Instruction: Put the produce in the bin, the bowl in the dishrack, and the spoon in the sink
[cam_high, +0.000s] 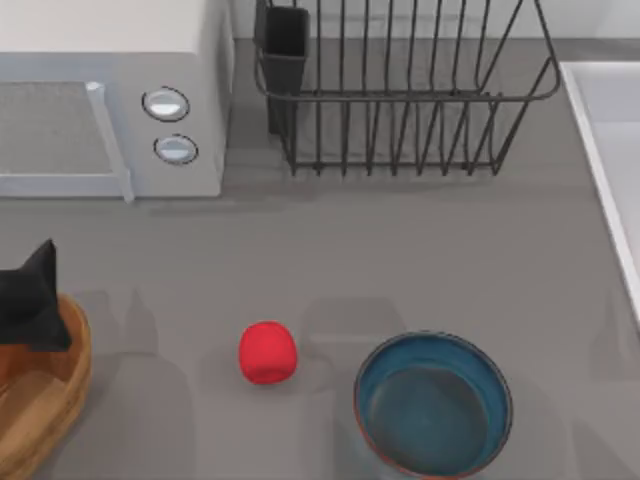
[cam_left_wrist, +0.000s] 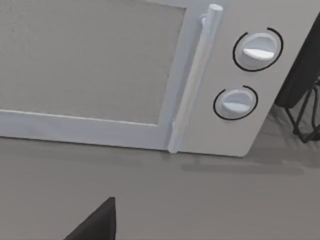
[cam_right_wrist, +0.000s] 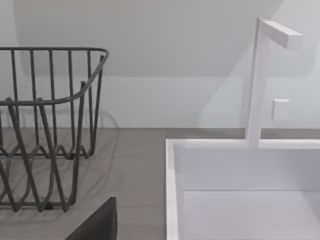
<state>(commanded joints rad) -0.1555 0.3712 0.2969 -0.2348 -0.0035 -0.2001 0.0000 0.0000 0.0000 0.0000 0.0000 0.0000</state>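
From above, the left pincer (cam_high: 30, 300) hovers over the bin (cam_high: 62, 395) at the tabletop's left edge; its opening cannot be told. Produce (cam_high: 268, 351) lies left of the bowl (cam_high: 433, 403). Left wrist view: microwave (cam_left_wrist: 125, 75). Right wrist view: dishrack (cam_right_wrist: 50, 125) beside sink (cam_right_wrist: 240, 190).

Grey table (cam_high: 400, 260) w/ microwave (cam_high: 150, 60), dishrack (cam_high: 400, 95), bin (cam_high: 45, 410), produce (cam_high: 267, 352), bowl (cam_high: 433, 402).

— Matte black left gripper (cam_high: 28, 300), angular, tapering to a pointed tip.
— Same black wedge on the left wrist (cam_left_wrist: 95, 222); another on the right gripper (cam_right_wrist: 97, 222). Plain, unmarked.
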